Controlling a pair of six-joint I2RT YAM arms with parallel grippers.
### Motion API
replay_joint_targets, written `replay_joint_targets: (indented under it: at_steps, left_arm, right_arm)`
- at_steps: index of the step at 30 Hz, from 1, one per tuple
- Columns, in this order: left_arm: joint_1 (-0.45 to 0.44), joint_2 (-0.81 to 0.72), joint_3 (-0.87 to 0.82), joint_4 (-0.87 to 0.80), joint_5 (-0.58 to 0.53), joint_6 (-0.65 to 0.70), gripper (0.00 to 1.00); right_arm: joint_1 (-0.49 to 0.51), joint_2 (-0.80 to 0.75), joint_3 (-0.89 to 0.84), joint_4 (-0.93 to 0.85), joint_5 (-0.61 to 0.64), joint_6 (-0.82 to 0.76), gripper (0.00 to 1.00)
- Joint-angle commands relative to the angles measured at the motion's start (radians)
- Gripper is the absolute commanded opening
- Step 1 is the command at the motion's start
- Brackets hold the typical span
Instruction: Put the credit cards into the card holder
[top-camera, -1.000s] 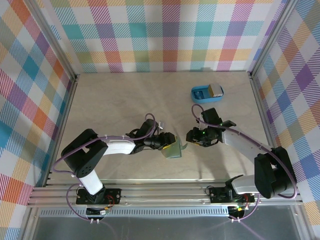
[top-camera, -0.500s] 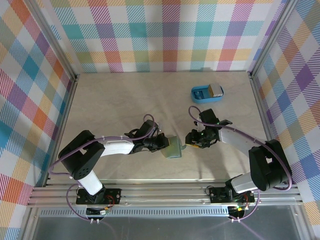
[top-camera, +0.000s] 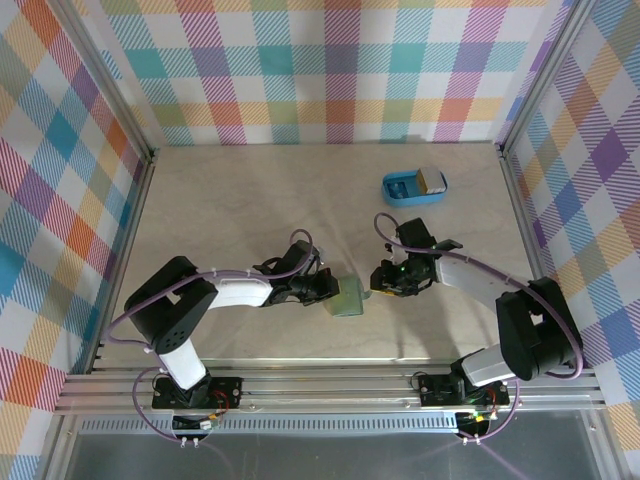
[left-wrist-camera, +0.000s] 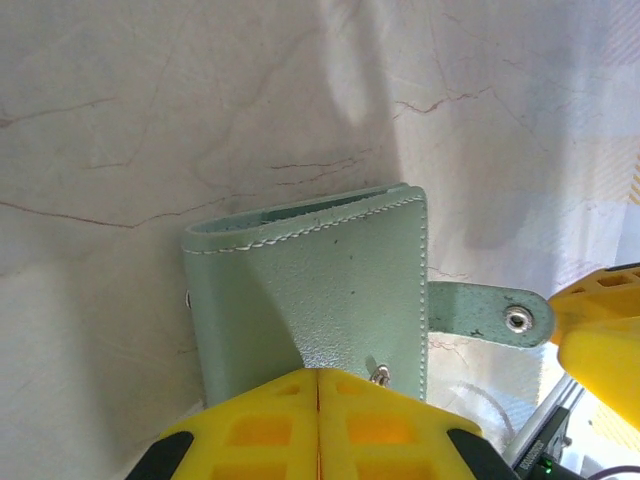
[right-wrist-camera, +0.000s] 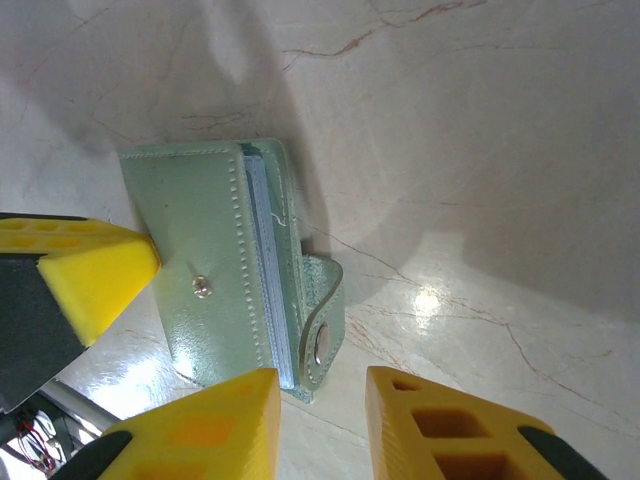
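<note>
The sage-green card holder (top-camera: 348, 298) lies folded on the table between the two grippers. In the left wrist view my left gripper (left-wrist-camera: 318, 378) is shut, its tips resting on the card holder's (left-wrist-camera: 320, 280) cover beside a small stud. The snap tab (left-wrist-camera: 490, 312) sticks out to the right. In the right wrist view my right gripper (right-wrist-camera: 320, 400) is open, and the tab (right-wrist-camera: 322, 335) curls up just ahead of the gap, not between the fingers. Pale sleeve edges (right-wrist-camera: 258, 250) show between the covers. A tan credit card (top-camera: 433, 181) sits in the blue tray.
The blue plastic tray (top-camera: 402, 188) stands at the back right, behind the right gripper. Checkered walls with metal posts close in the table on three sides. A rail runs along the near edge by the arm bases.
My left gripper has shut and now rests on the card holder. The right gripper has stayed near the snap tab, and its jaws have narrowed.
</note>
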Motion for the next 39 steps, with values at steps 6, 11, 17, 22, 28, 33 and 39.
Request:
replay_joint_targets:
  at_steps: [6,11,17,22,28,33,39]
  left_arm:
    - [-0.012,0.040,-0.006,-0.047,-0.028,0.014,0.08]
    - [-0.013,0.042,-0.025,-0.023,-0.028,0.001,0.08]
    - [-0.012,0.043,-0.024,-0.014,-0.018,0.002,0.08]
    - [-0.012,0.039,-0.025,0.004,-0.007,0.005,0.08]
    - [-0.013,0.031,-0.018,-0.011,-0.011,0.011,0.08]
    - [-0.013,0.020,-0.020,-0.007,-0.005,0.012,0.08]
    - [-0.012,0.028,-0.012,-0.007,-0.002,0.022,0.08]
  right_arm:
    - [0.016,0.039,0.036,0.006,-0.002,-0.025,0.23]
    - [0.019,0.038,0.031,0.016,0.000,-0.025,0.08]
    - [0.035,0.001,0.025,0.034,-0.012,-0.048,0.00]
    - [0.075,0.007,0.044,0.032,-0.017,-0.078,0.00]
    - [0.122,0.070,0.096,0.008,0.009,-0.081,0.00]
    - [0.147,0.127,0.144,-0.033,0.032,-0.082,0.00]
    - [0.171,0.166,0.182,-0.064,0.056,-0.080,0.00]
